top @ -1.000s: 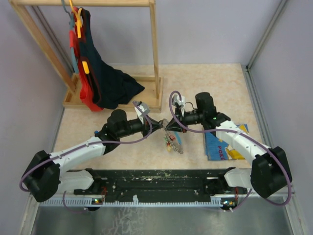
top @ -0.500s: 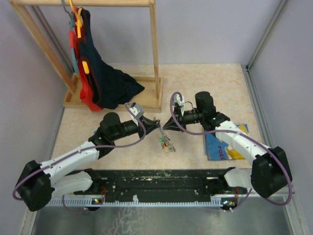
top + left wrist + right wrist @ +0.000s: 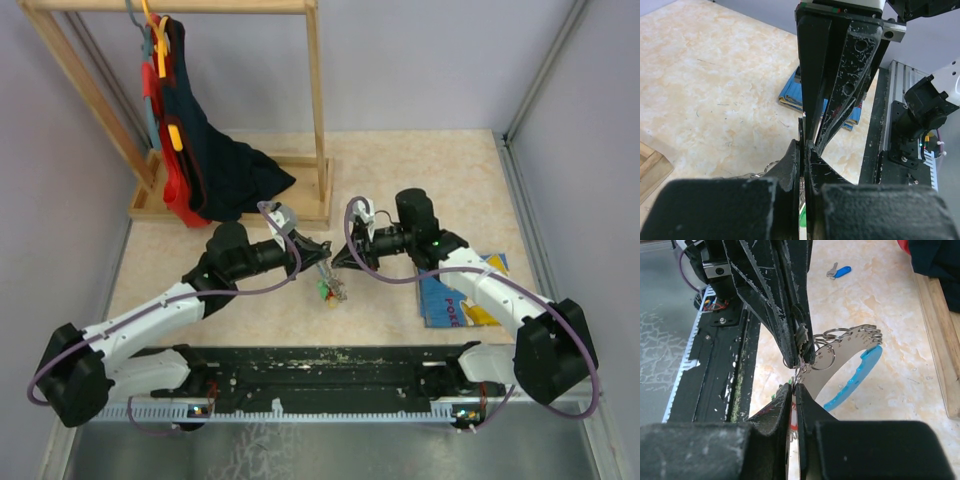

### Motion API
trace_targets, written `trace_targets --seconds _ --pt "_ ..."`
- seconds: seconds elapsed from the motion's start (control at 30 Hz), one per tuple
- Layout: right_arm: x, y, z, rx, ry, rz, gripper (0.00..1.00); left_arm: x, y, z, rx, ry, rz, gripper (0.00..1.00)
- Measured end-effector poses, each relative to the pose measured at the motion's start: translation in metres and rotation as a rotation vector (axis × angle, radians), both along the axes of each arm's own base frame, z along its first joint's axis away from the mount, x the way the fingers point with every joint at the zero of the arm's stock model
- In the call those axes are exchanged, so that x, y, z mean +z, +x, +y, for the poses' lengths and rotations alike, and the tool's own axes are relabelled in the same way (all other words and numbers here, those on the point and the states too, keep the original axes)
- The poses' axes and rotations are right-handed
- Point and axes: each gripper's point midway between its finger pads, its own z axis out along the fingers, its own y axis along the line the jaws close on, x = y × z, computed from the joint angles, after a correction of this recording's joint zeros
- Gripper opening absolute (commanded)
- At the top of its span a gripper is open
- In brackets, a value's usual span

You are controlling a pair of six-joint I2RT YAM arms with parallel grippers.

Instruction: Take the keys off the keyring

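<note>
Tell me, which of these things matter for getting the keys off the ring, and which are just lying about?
For the job: keys, keyring, loose blue key on the table, left gripper, right gripper.

Just lying about: blue picture book, wooden clothes rack, hanging clothes.

The beige marbled counter (image 3: 430,170) carries a wooden clothes rack (image 3: 318,120) at the upper left of the overhead view and a blue picture book (image 3: 442,300) lying flat at centre right. A loose blue-headed key (image 3: 840,271) lies on it near the top of the right wrist view.
</note>
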Motion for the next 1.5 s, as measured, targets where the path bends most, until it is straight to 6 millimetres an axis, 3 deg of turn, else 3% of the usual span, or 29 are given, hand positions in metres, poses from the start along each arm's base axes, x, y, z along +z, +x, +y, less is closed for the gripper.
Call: trace_targets --seconds 0.47,0.8,1.2,1.5 --pt "-0.01 0.0 -0.001 -0.014 -0.04 -0.009 0.16 0.007 0.008 -0.006 0.001 -0.003 0.019 0.0" --pt "-0.007 -0.004 0.0 -0.012 -0.031 0.039 0.31 0.0 0.009 -0.009 -0.003 -0.002 0.067 0.0" --pt "-0.008 0.001 0.0 -0.049 -0.041 0.056 0.33 -0.006 0.009 -0.015 -0.015 -0.019 0.126 0.0" --pt "-0.011 0.014 -0.003 -0.122 -0.067 0.029 0.29 -0.002 0.007 -0.02 -0.031 -0.051 0.15 0.0"
